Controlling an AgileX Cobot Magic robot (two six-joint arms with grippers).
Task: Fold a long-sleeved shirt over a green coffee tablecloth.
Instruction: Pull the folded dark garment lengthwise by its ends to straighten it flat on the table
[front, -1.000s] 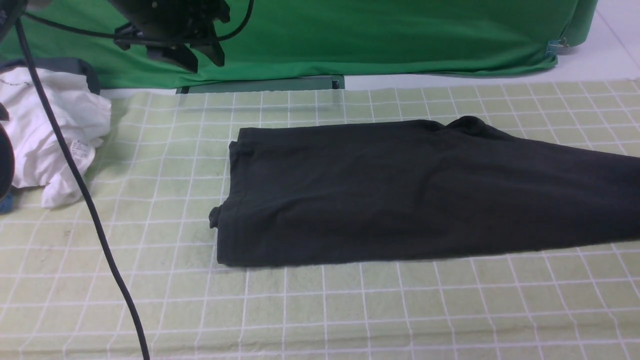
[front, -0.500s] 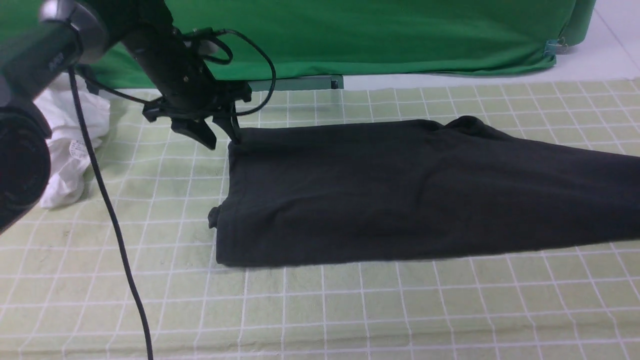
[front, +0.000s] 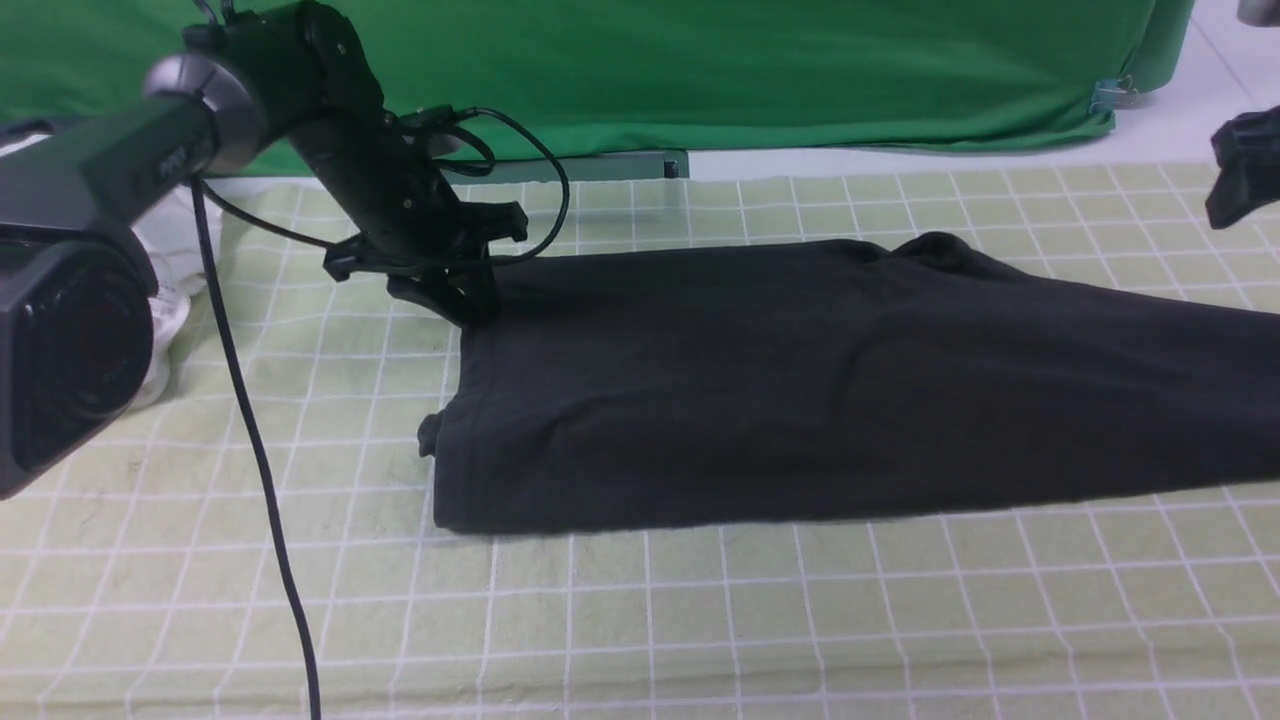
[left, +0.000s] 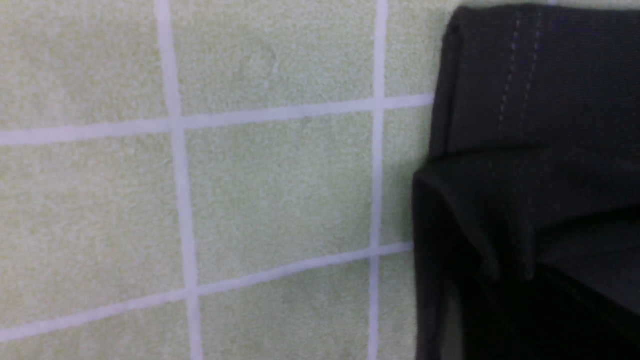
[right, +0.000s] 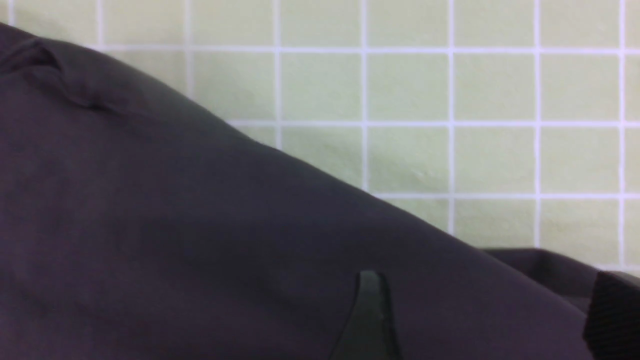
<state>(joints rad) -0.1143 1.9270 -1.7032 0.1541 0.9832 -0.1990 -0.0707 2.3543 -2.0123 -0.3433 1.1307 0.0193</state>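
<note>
The black long-sleeved shirt (front: 820, 380) lies folded into a long band on the green coffee tablecloth (front: 700, 620), running off the right edge of the front view. My left gripper (front: 468, 298) is down at its far left corner, fingers drawn together on the hem. In the left wrist view the stitched hem (left: 540, 75) bunches up where it meets my dark fingers. My right gripper (front: 1245, 175) hangs at the right edge. Its wrist view shows it open (right: 490, 315) above the shirt (right: 150, 225), nothing between its fingers.
A crumpled white garment (front: 170, 310) lies at the far left behind my left arm. A plain deep-green backdrop (front: 750, 70) hangs along the back. A black cable (front: 260, 470) trails from the left arm down across the cloth.
My left arm came down from up high to the shirt's far left corner and its fingers closed there. The right gripper has entered the front view at the right edge.
</note>
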